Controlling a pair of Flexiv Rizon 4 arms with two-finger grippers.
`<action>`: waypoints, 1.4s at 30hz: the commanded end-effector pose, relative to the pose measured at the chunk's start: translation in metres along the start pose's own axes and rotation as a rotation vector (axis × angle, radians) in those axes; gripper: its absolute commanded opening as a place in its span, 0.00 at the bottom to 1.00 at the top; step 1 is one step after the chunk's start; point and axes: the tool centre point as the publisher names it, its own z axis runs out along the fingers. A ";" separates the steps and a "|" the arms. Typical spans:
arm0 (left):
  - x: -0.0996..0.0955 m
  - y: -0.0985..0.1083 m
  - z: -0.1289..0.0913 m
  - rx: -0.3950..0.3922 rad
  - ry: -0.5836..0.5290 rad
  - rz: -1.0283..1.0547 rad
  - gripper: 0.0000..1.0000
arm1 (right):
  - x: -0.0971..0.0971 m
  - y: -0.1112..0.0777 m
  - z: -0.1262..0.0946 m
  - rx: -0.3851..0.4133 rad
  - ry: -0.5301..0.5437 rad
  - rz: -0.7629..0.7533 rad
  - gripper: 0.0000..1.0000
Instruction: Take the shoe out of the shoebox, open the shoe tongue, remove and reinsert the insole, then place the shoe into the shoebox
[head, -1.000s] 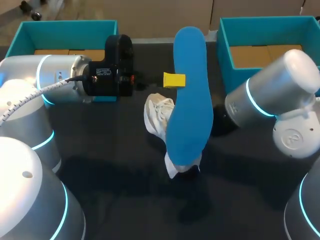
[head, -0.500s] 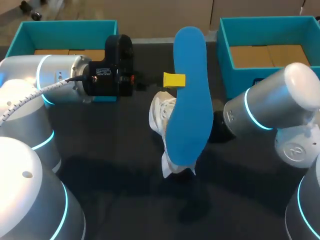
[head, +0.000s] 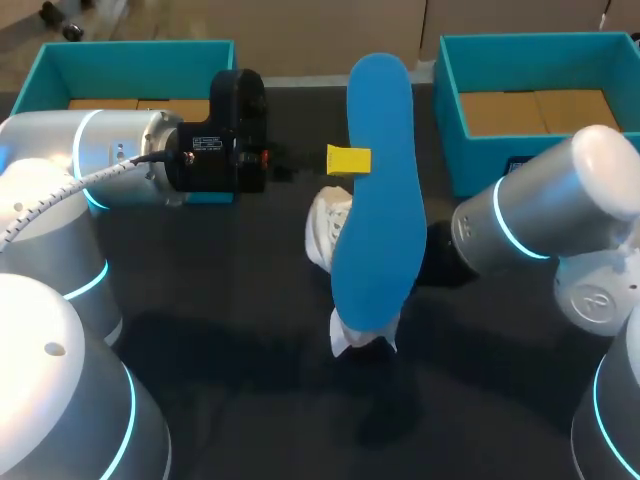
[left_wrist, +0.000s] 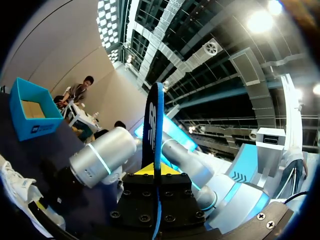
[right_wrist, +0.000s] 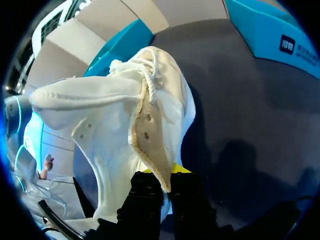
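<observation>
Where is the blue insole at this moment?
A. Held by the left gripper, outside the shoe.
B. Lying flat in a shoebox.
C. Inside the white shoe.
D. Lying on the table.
A: the left gripper is shut on the insole, which stands edge-on between its fingers, while the right gripper holds the shoe.

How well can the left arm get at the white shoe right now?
Probably not well enough to grip it. The left gripper is shut on the blue insole, held over the shoe, and the right gripper clamps the shoe's edge. Nothing else seems to block the way.
</observation>
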 end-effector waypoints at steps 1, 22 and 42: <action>-0.001 0.000 0.002 0.001 0.002 0.001 0.00 | 0.008 -0.006 0.010 0.004 -0.039 0.038 0.00; -0.001 0.000 0.002 0.001 0.002 0.001 0.00 | -0.014 -0.036 0.038 0.078 -0.112 0.105 0.00; -0.001 0.000 0.002 0.001 0.002 0.001 0.00 | -0.003 -0.029 0.012 0.098 -0.053 0.080 1.00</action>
